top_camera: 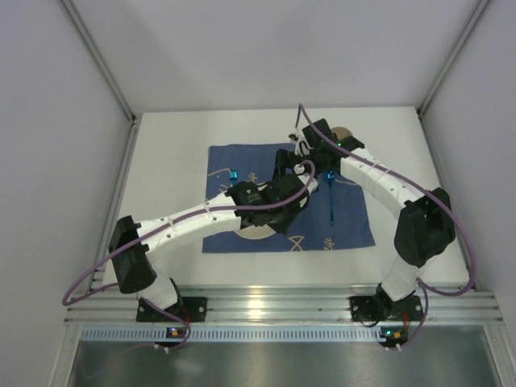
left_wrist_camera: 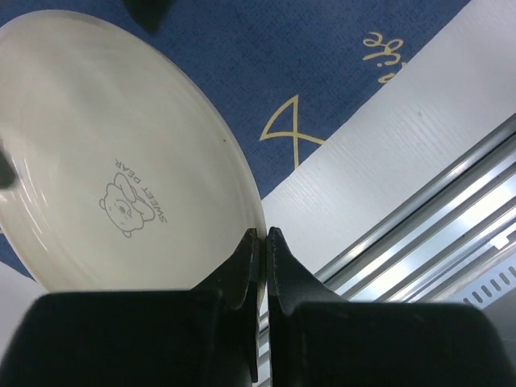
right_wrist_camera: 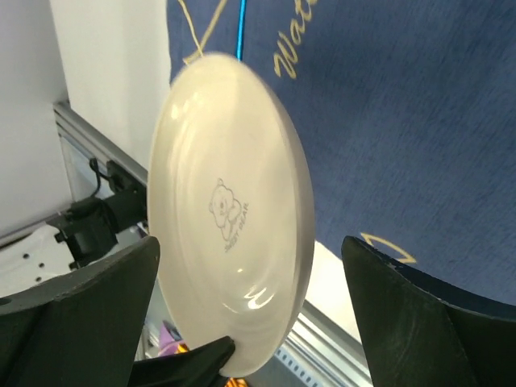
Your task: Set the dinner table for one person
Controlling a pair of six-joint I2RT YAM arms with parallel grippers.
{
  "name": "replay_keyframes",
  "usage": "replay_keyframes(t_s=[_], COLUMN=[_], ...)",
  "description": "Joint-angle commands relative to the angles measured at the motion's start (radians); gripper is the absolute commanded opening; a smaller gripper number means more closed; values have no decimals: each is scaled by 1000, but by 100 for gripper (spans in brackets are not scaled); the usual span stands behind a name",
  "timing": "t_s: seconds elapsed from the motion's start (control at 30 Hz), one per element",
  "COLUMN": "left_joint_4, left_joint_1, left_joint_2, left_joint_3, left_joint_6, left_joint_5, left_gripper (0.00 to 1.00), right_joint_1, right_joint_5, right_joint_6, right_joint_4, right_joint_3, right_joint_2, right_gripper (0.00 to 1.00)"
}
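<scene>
A white plate [left_wrist_camera: 121, 161] with a small bear drawing is pinched at its rim by my left gripper [left_wrist_camera: 264, 238], which is shut on it. The plate hangs tilted above the dark blue placemat [top_camera: 347, 226] on the white dinner table [top_camera: 173, 145]. In the top view the plate [top_camera: 256, 234] is mostly hidden under my left gripper [top_camera: 276, 222]. My right gripper [right_wrist_camera: 250, 274] is open, its jaws wide apart on either side of the plate [right_wrist_camera: 234, 218] without touching it. In the top view the right gripper [top_camera: 285, 173] sits just behind the left one.
A blue utensil [top_camera: 331, 197] lies on the right part of the placemat. A small blue item [top_camera: 234, 173] lies on its left part. A brownish round object [top_camera: 345, 133] sits behind the right arm. The aluminium rail [top_camera: 274, 310] runs along the near edge.
</scene>
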Motion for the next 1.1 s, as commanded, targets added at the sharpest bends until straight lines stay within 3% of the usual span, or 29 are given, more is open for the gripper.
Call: replay_keyframes(t_s=[0.0, 0.07, 0.17, 0.2, 0.3, 0.33, 0.4, 0.43, 0.47, 0.5, 0.53, 0.57, 0.6, 1.07], left_joint_4=[-19, -25, -33, -37, -46, -48, -51, -57, -60, -62, -65, -68, -69, -212], left_joint_1=[-3, -3, -3, -1, -1, -1, -3, -3, -1, -3, -1, -1, -1, 66], left_joint_2=[-5, -5, -5, -4, 1, 2, 6, 7, 9, 1, -7, -16, -45, -364], left_joint_3=[66, 73, 73, 73, 67, 63, 60, 63, 61, 67, 70, 72, 70, 55], left_joint_6=[12, 20, 31, 32, 32, 31, 14, 3, -12, -23, -38, -52, -73, -253], left_joint_5=[-64, -78, -89, -92, -106, -113, -144, -162, -181, -190, -207, -221, -238, -396], left_gripper=[0, 0, 0, 0, 0, 0, 0, 8, 36, 50, 74, 91, 98, 98], right_joint_1=[46, 64, 75, 75, 75, 75, 75, 74, 75, 75, 74, 74, 70, 20], right_joint_5=[16, 25, 36, 45, 68, 74, 86, 94, 100, 122, 137, 152, 180, 415], right_joint_6=[14, 21, 37, 40, 37, 33, 25, 25, 25, 30, 30, 33, 43, 94], right_joint_4=[-24, -21, 7, 15, 1, -4, -10, -11, -11, -15, -15, -13, -8, 130], right_joint_3=[-58, -101, -153, -162, -166, -161, -156, -152, -149, -143, -140, -135, -129, -25], right_joint_2=[-33, -53, -84, -87, -90, -87, -87, -87, -87, -85, -87, -87, -85, 48], right_gripper=[95, 90, 60, 36, 7, 2, 0, 0, 0, 0, 0, 0, 0, 0])
